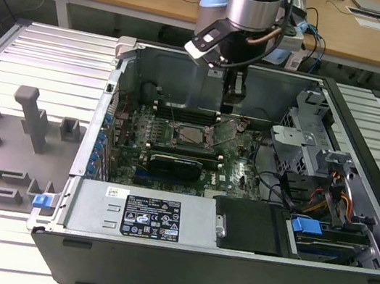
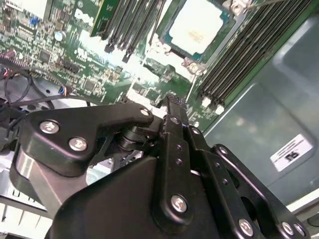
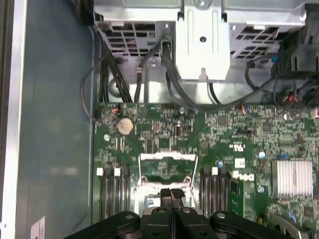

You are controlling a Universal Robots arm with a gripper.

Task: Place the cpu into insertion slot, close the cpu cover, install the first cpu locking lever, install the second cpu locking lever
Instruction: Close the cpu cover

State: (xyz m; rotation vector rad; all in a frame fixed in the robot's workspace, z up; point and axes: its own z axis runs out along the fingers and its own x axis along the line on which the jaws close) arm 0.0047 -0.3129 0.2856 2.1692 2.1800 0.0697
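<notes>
The cpu (image 1: 192, 136) lies flat in the insertion slot (image 1: 176, 134) on the green motherboard inside the open computer case, its pale silver top (image 2: 195, 27) showing. The cpu cover (image 3: 167, 158), a silver frame plate, looks raised off the socket on the side nearest my gripper. My gripper (image 1: 231, 107) hangs just above the board, behind the socket and toward the exterior view's right. Its black fingers (image 3: 172, 193) are pressed together with nothing between them. In the second wrist view the gripper (image 2: 173, 101) ends a short way from the socket's corner. A thin wire lever (image 1: 234, 131) sticks up beside the socket.
A long black expansion card (image 1: 175, 163) lies in front of the socket. Memory slots (image 3: 112, 191) flank it on both sides. A silver heatsink (image 3: 293, 177), a metal drive cage (image 1: 300, 143), cable bundles (image 1: 327, 199) and the power supply (image 1: 151, 216) crowd the case. A grey fixture tray (image 1: 5, 146) sits outside.
</notes>
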